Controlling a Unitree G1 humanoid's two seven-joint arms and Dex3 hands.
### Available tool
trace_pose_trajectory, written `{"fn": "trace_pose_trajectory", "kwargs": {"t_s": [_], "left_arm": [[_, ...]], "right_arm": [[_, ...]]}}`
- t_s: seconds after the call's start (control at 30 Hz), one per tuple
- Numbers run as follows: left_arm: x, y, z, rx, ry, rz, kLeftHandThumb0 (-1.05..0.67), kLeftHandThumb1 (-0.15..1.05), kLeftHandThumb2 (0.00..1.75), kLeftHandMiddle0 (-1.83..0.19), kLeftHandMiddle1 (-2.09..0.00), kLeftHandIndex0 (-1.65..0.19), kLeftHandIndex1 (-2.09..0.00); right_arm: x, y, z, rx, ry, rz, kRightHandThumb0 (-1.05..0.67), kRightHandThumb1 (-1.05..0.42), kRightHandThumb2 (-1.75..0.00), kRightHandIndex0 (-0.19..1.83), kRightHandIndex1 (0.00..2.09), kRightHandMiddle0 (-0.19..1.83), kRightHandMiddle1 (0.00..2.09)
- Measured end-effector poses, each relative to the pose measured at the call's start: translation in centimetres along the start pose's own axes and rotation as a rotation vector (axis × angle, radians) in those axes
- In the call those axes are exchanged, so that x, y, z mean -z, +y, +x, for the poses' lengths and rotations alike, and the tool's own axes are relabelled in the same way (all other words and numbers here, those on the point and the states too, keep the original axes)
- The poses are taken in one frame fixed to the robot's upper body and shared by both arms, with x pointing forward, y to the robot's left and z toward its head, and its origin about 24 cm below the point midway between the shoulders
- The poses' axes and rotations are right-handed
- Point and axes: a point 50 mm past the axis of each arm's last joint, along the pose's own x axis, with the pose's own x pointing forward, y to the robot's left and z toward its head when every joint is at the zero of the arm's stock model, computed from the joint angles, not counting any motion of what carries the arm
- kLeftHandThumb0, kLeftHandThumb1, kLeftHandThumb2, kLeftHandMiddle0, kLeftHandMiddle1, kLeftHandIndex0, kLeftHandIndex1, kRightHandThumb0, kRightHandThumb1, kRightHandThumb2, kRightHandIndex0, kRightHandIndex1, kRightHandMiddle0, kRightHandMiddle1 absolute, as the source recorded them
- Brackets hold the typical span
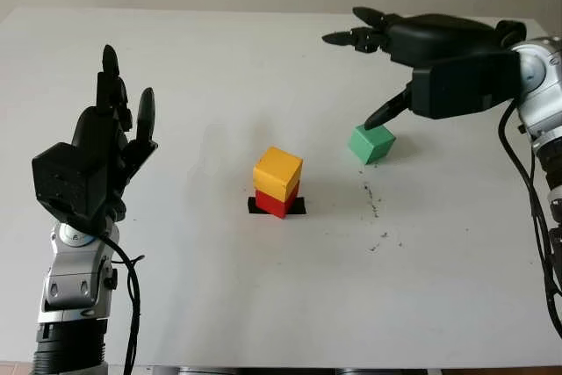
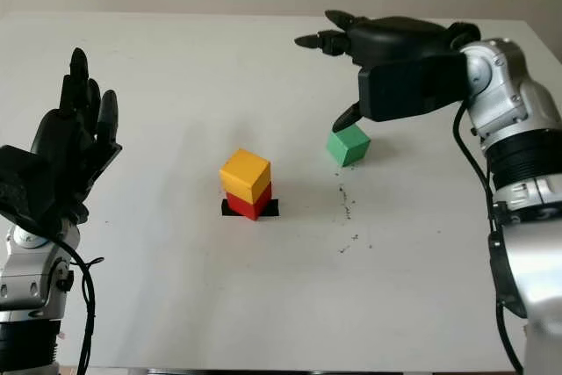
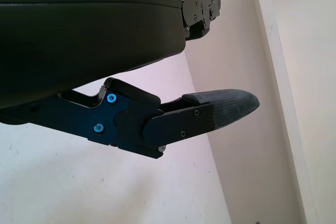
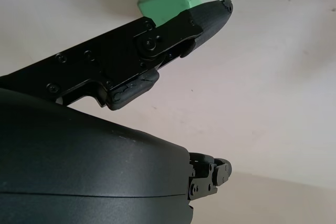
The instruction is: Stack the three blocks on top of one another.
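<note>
The yellow block (image 1: pixel 278 173) sits on the red block (image 1: pixel 276 203), a little askew, over a black marker patch (image 1: pixel 297 206) near the middle of the table (image 1: pixel 211 305). The green block (image 1: pixel 371 143) lies alone on the table, toward the right edge and slightly farther back than the pair, well apart from it.

The right hand (image 1: pixel 413 59) hovers over the green block, holding nothing, its fingers spread: two reach out above and beyond the block while the thumb (image 1: pixel 386 113) dips down toward it. The thumb tip does not touch the block; it is well above it. The left hand (image 1: pixel 110 142) is raised near the left edge, open, fingers pointing up, holding nothing.

The step in hand appears to be grasping the green block. To do it well, the hand should probably lower until thumb and fingers bracket opposite flat faces, not corners, since the block sits turned on the table, then close squarely so it lifts level. Placing it will call for care: the yellow top is skewed, so the green block should be centred over it and released gently.

Bare table lies between the green block and the stack, leaving an open path. The right edge is close behind the arm; a few dark specks (image 1: pixel 373 199) lie in front of the green block.
</note>
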Motion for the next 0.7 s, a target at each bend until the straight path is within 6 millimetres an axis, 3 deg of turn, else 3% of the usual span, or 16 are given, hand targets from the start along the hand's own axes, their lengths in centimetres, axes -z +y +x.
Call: {"fn": "trace_pose_trajectory", "kwargs": {"t_s": [0.4, 0.7], "left_arm": [[-0.1, 0.3, 0.1, 0.007, -0.002, 0.016, -0.71, 1.05, 0.63, 0.19, 0.0, 0.19, 0.0], [-0.2, 0.2, 0.4, 0.002, -0.005, 0.029, -0.68, 1.05, 0.66, 0.19, 0.0, 0.19, 0.0]], "right_arm": [[1.4, 2.6, -0.2, -0.138, 0.026, 0.038, -0.67, -0.86, -0.05, -0.19, 0.01, 0.08, 0.09], [1.9, 3.3, -0.4, -0.185, 0.047, -0.005, -0.65, -0.84, -0.05, -0.17, 0.03, 0.16, 0.1]]}}
